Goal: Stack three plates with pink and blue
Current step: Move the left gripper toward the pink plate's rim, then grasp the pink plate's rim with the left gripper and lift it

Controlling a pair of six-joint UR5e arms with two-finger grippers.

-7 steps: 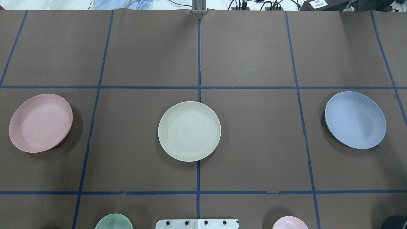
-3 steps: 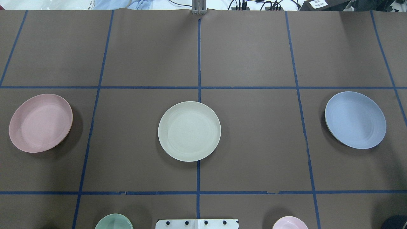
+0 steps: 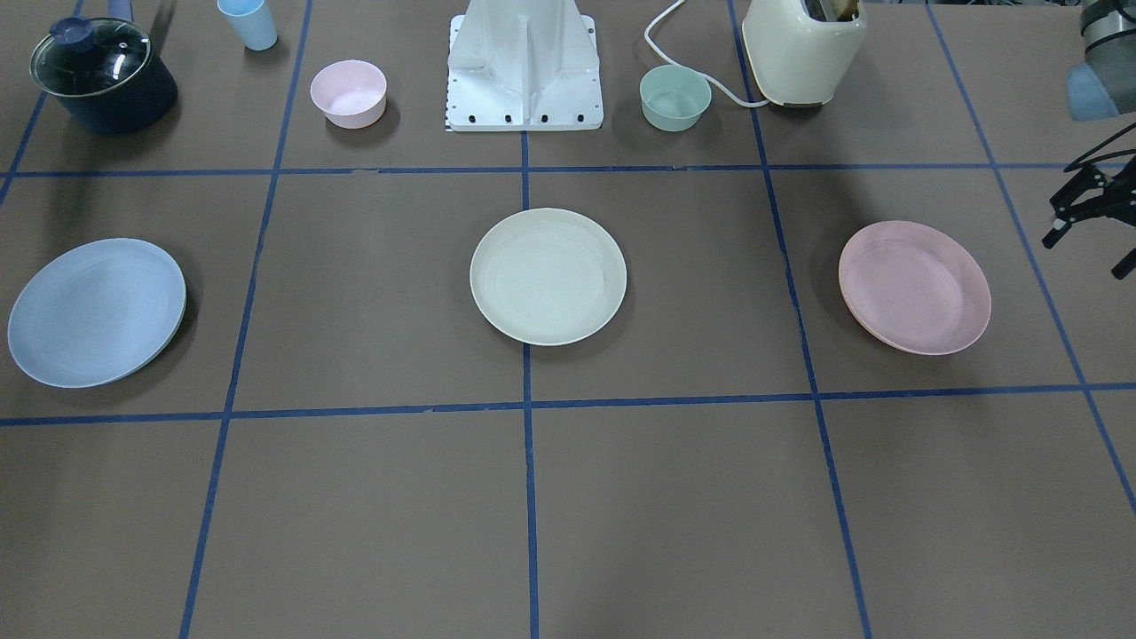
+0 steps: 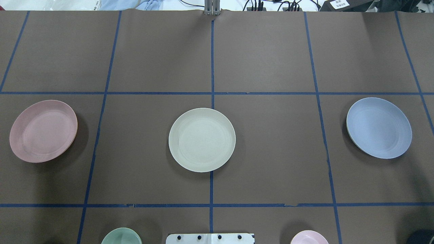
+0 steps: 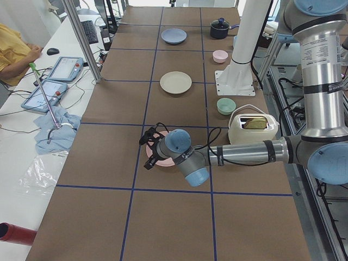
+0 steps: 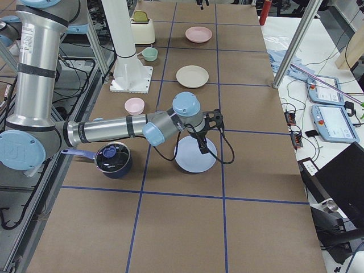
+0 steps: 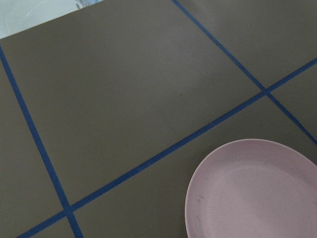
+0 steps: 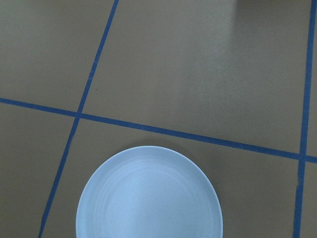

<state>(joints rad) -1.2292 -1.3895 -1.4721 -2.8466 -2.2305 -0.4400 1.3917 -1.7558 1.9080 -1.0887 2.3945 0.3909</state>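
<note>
— Where is the left hand (image 3: 1084, 256)?

— At the far left end of the desk (image 4: 271, 152), in the air. Its two black fingers (image 3: 1051, 240) stand spread apart with nothing between them, so it is released.

— And the pink plate (image 3: 914, 287)?

— Flat on the desk, just beside that hand, on the side toward the middle of the desk. The front-facing view shows a gap between hand and plate. The left wrist camera catches only part of the plate, low in its right corner (image 7: 252, 193).

— The right hand (image 6: 209, 133)?

— It shows only in the side view from the right, hanging over the blue plate (image 6: 196, 159). It is released, not clenched. Nothing looks lifted; the blue plate lies flat beneath it, and the right wrist camera has the plate low in the middle of its view (image 8: 148, 196).

— The third plate?

— The cream plate (image 4: 202, 139) sits between the two hands, well apart from both, on the blue tape line that runs down the desk's centre. All three plates lie apart, none on another.

— Anything else near the hands?

— Toward the robot from the left hand stand a toaster (image 3: 803, 49) and a green bowl (image 3: 675, 97). Toward the robot from the right hand stand a lidded pot (image 3: 102, 75), a blue cup (image 3: 248, 22) and a pink bowl (image 3: 348, 92).
</note>
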